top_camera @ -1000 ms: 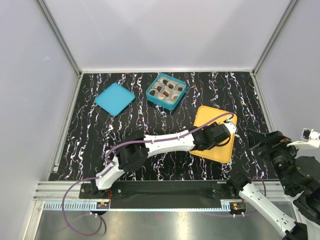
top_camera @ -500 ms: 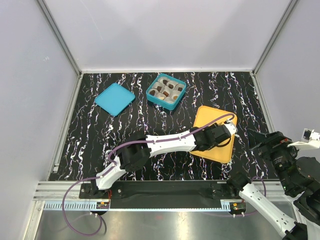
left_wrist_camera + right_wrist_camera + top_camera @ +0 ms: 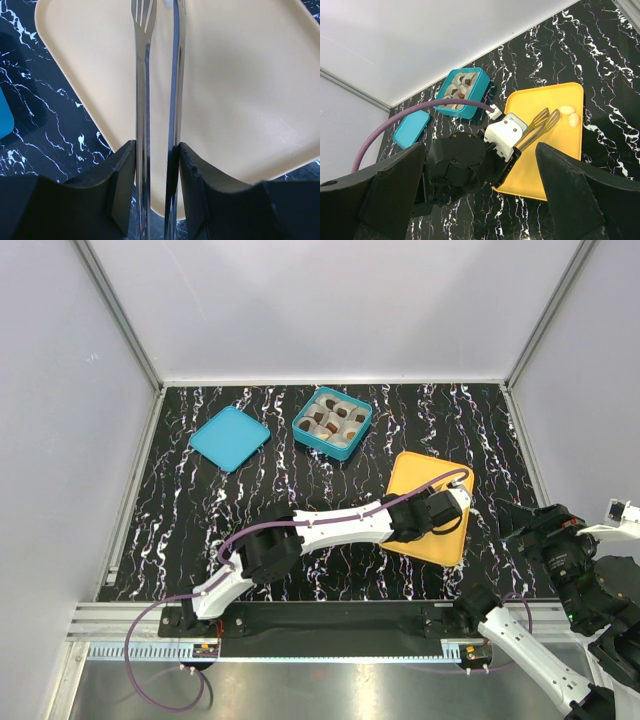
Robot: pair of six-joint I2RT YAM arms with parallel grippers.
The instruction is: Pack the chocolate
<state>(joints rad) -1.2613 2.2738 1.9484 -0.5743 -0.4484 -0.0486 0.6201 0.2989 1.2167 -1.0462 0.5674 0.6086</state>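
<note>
Chocolate sits in two places: dark brown pieces rest in pale paper cups inside an open teal box toward the far side of the black marbled counter, and two pale cream pieces lie close together on a yellow tray, near its far right corner. The box's teal lid lies flat on the counter to the left of the box, apart from it. The left arm reaches across from its base to the tray, and the left gripper is clamped on a pair of metal tongs, its black fingers pressing the two arms from either side so only a narrow gap is left between them. The slotted tips of the tongs hang over the tray, just beside the cream pieces; whether they touch the pieces cannot be told. A purple cable loops along the left arm. The right arm is drawn back at the right edge of the counter, off the tray, and the right gripper holds nothing, its dark fingers spread wide apart.
</note>
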